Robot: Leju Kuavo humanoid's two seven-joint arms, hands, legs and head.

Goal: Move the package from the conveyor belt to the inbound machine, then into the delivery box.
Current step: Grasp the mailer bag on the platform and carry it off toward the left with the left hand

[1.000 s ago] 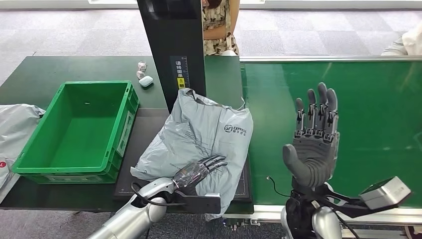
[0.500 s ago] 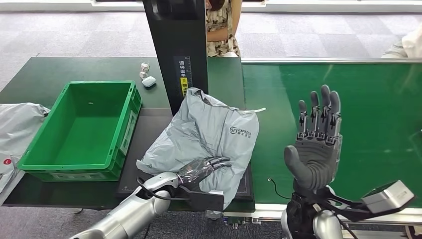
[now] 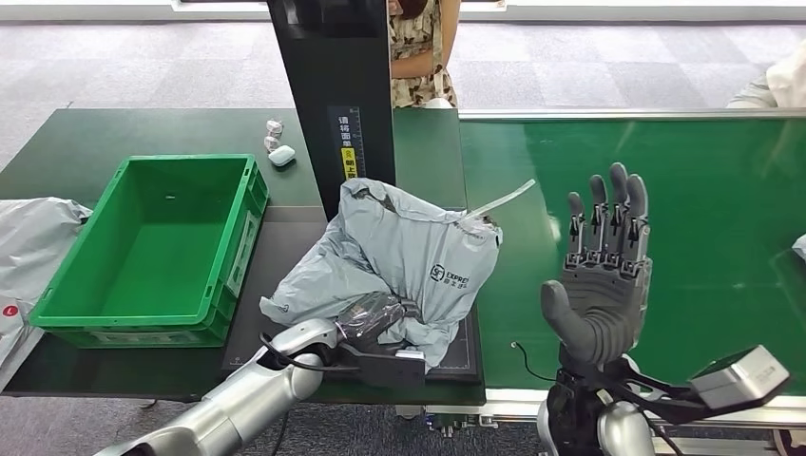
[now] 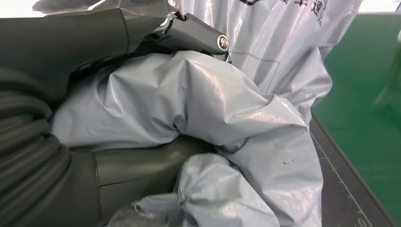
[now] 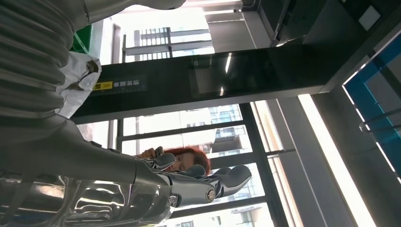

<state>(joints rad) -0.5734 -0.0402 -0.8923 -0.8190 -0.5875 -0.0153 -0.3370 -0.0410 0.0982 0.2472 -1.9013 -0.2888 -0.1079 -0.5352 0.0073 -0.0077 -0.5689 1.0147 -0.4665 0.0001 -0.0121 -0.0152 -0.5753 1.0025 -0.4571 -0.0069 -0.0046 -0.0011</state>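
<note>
On the machine plate, left hand grips the package's near edge; box lies leftward; right hand spread, empty.

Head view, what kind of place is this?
Probably a parcel sorting station: a green conveyor belt, a grey courier package gripped by the left hand, and a green delivery box.

My dark green table carries the green crate; behind the crate lie small white items, left of it a grey bag.
</note>
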